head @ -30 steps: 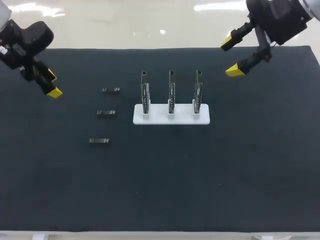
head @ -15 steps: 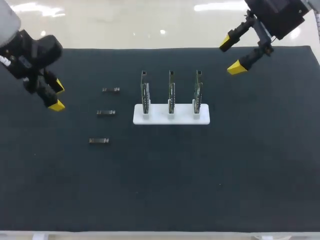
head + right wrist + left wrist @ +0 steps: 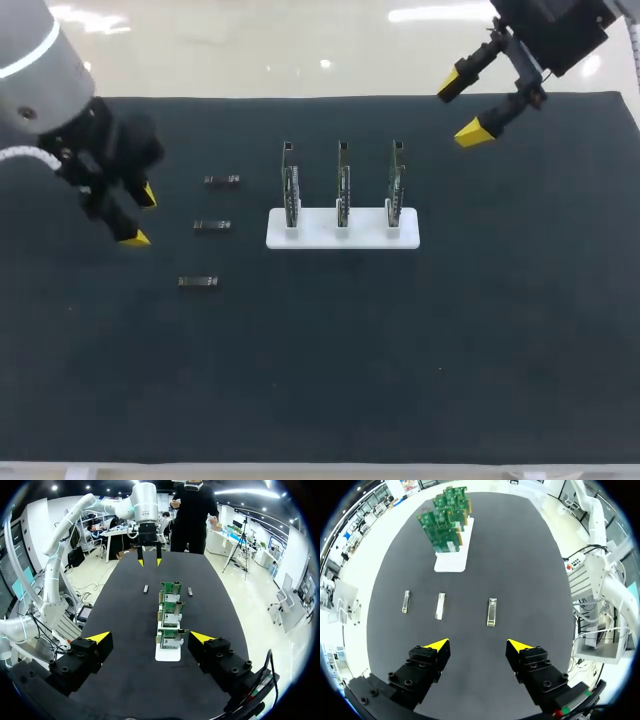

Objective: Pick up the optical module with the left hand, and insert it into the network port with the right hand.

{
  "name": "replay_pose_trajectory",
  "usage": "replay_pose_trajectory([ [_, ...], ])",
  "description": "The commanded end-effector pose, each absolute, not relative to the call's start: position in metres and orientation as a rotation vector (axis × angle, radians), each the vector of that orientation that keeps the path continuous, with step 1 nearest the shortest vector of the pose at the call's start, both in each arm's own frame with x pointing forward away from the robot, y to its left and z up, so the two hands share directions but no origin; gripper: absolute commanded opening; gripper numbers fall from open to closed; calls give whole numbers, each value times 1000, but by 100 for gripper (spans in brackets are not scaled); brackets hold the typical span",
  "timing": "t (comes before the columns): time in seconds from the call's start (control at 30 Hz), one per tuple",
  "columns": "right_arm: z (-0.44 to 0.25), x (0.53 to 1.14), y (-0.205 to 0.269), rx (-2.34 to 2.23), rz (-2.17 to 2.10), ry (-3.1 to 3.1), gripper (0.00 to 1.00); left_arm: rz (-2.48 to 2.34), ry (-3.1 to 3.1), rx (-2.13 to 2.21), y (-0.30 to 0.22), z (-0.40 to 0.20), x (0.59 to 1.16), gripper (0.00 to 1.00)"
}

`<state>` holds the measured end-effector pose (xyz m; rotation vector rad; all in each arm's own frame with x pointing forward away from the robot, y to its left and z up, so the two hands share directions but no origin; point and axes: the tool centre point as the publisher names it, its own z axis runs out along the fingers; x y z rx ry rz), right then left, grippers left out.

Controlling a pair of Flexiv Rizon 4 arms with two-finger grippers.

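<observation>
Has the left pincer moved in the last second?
Yes. The left pincer has shifted in from the table's left edge and nearer the robot, closing on the optical module nearest the robot, which lies where it was.

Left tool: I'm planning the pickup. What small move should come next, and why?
Probably ease the left tool forward and down over the optical module nearest ahead of it: the tool is open and empty, short of that module, which lies flat on the mat.
</observation>
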<state>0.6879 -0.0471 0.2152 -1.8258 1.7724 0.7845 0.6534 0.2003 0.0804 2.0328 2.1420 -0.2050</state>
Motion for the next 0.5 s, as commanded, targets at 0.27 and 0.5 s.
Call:
replay_pose_trajectory([
  [0.27, 215, 688, -47, -1826, 787, 1771, 100, -145, 2179, 2076, 191, 42, 656, 100],
  [0.5, 215, 688, -47, -1826, 787, 1771, 100, -97, 2210, 2089, 184, 27, 649, 100],
])
